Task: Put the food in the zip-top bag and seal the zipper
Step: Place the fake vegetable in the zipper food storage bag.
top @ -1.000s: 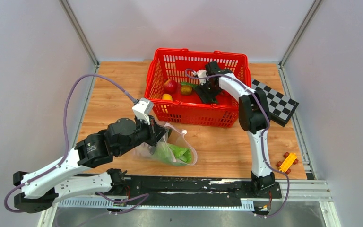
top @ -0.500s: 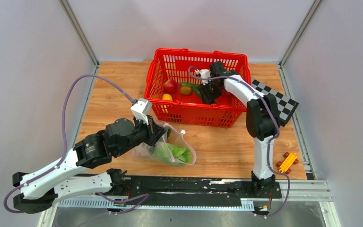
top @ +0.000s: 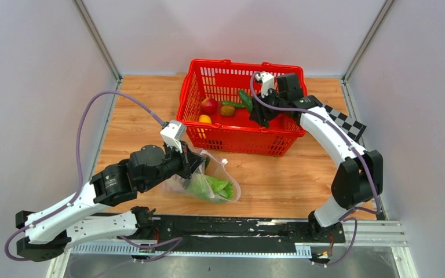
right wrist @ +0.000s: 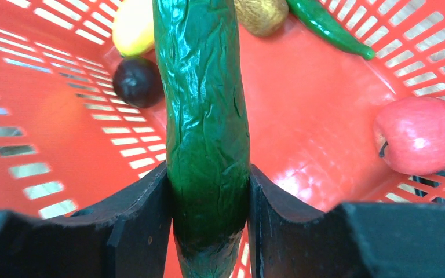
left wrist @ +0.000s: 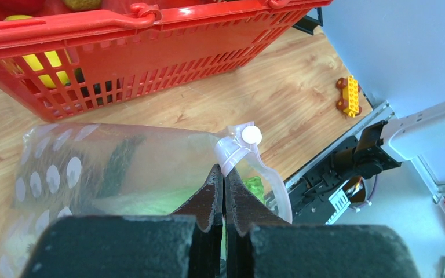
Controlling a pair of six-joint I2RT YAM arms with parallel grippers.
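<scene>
The clear zip-top bag [top: 217,176] with whitish ovals lies in front of the red basket [top: 237,145], with pale-green lettuce [top: 211,188] inside. My left gripper [top: 199,163] is shut on the bag's mouth edge [left wrist: 234,152], just below the zipper's small white piece [left wrist: 249,135]. My right gripper [top: 257,112] is over the basket, shut on a dark green cucumber [right wrist: 205,116], which sticks out to the upper left [top: 245,99]. In the basket lie a red apple [right wrist: 420,134], a yellow lemon [right wrist: 132,26], a green chili [right wrist: 327,26], a brownish fruit [right wrist: 261,14] and a dark round piece [right wrist: 136,81].
A black-and-white checkerboard [top: 347,124] lies right of the basket. An orange toy car [top: 352,198] sits near the right front corner. A black rail [top: 237,223] runs along the near edge. Grey walls enclose the table.
My right gripper has lifted the cucumber off the basket floor and moved back and right; the arm's elbow swung out to the right. The left arm and bag have not moved.
</scene>
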